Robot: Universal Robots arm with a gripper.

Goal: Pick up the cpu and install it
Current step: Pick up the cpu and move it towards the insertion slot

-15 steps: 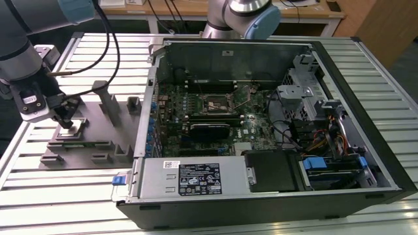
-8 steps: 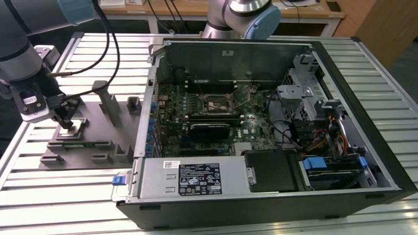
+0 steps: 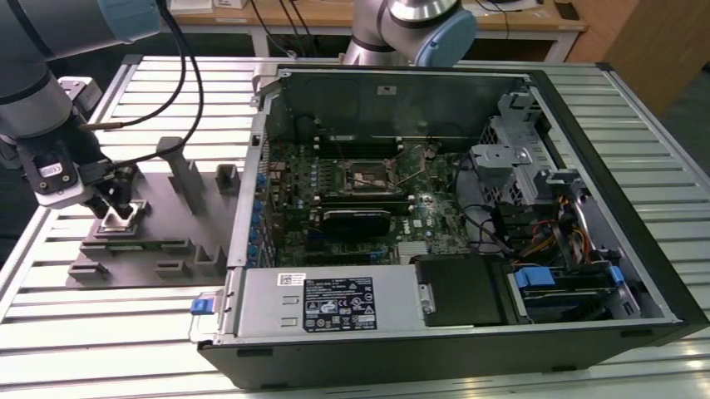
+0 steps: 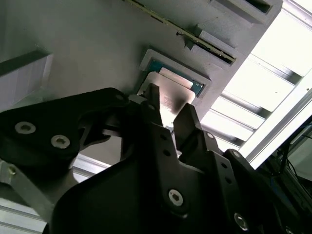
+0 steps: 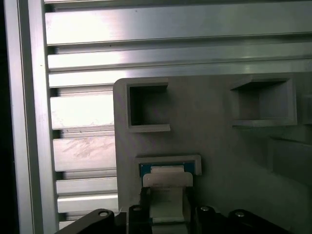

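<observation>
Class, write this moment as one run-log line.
stage: pick | hand: at cpu | cpu: at grey fixture block | install: not done

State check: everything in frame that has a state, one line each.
Small flat silvery-grey square cpu: seated in its fixture pocket.
Grey moulded plastic fixture block: flat on the slatted table, holding the cpu.
Black gripper: down at the cpu.
Black computer case: lying on its side, panel off, interior exposed.
</observation>
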